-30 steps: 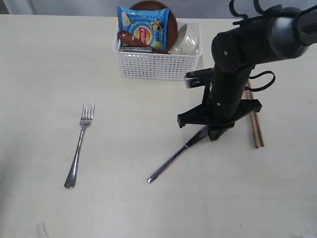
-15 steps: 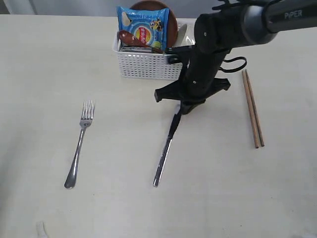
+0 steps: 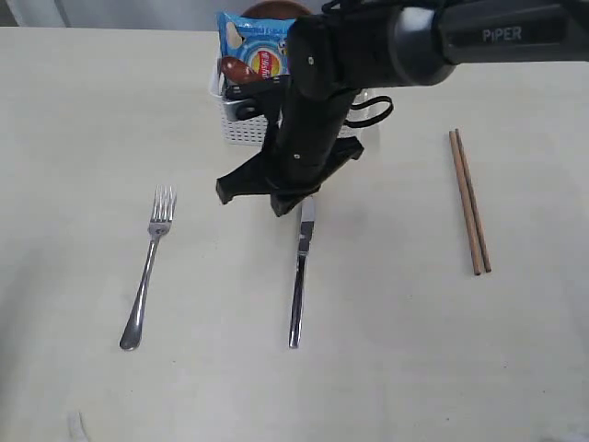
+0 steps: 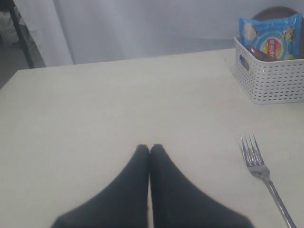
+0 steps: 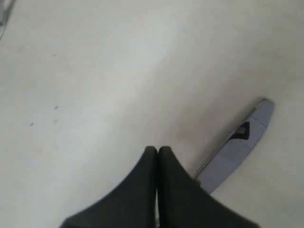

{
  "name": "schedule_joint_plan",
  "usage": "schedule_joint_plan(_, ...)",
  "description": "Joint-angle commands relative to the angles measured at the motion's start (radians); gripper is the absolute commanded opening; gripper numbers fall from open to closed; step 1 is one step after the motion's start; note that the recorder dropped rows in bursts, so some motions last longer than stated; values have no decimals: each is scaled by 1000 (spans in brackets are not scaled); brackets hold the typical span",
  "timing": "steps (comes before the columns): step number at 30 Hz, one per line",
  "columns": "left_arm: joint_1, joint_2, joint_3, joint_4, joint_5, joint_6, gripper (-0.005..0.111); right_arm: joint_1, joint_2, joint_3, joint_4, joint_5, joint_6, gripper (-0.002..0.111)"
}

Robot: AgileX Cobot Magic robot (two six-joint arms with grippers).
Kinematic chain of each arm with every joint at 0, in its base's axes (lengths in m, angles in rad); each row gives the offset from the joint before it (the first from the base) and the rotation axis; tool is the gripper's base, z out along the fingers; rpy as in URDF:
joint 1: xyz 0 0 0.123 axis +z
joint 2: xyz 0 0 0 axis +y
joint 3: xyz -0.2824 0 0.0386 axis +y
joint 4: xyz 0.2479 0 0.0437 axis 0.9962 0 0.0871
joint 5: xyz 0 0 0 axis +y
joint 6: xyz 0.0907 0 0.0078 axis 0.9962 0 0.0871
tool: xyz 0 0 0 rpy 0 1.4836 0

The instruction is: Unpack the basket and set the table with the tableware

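My right gripper (image 3: 287,206) reaches across the middle, low over the table (image 3: 414,368), just in front of the white basket (image 3: 241,131). Its fingers are shut with nothing between them (image 5: 157,148). The steel knife (image 3: 297,285) lies flat right beside the tips, blade (image 5: 237,145) toward the gripper, handle pointing to the near edge. Left of it lies the fork (image 3: 147,272), also seen from the left wrist (image 4: 264,176). The brown chopsticks (image 3: 470,201) lie on the right. My left gripper (image 4: 149,146) is shut and empty over bare table.
The basket (image 4: 270,81) holds a blue snack packet (image 3: 263,41), a reddish-brown spoon (image 3: 234,68) and a brown plate (image 4: 275,10) behind them. My right arm (image 3: 368,46) hides most of the basket in the exterior view. A curtain hangs beyond the table's far edge.
My right arm has swept left across the front of the basket. The knife moved left with it and turned from slanted to nearly straight. Fork and chopsticks have stayed put.
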Motion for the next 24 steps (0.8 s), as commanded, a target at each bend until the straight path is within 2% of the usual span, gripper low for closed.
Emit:
schedule_joint_plan(1,-5,-2,2,3,-1,-2,0,63,-24,-6,-17,105,-12,-1)
schedule_joint_plan(7,-5,-2,2,3,-1,-2,0,91,-21,71,-27,164,-12,-1)
schedule_joint_plan(16,-5,-2,2,-4,-1,-2,0,89,-21,192,-39,148,-9,-1)
schedule_joint_plan(24,-5,-2,2,-4,-1,-2,0,85,-30,202,-199,189,82,-1)
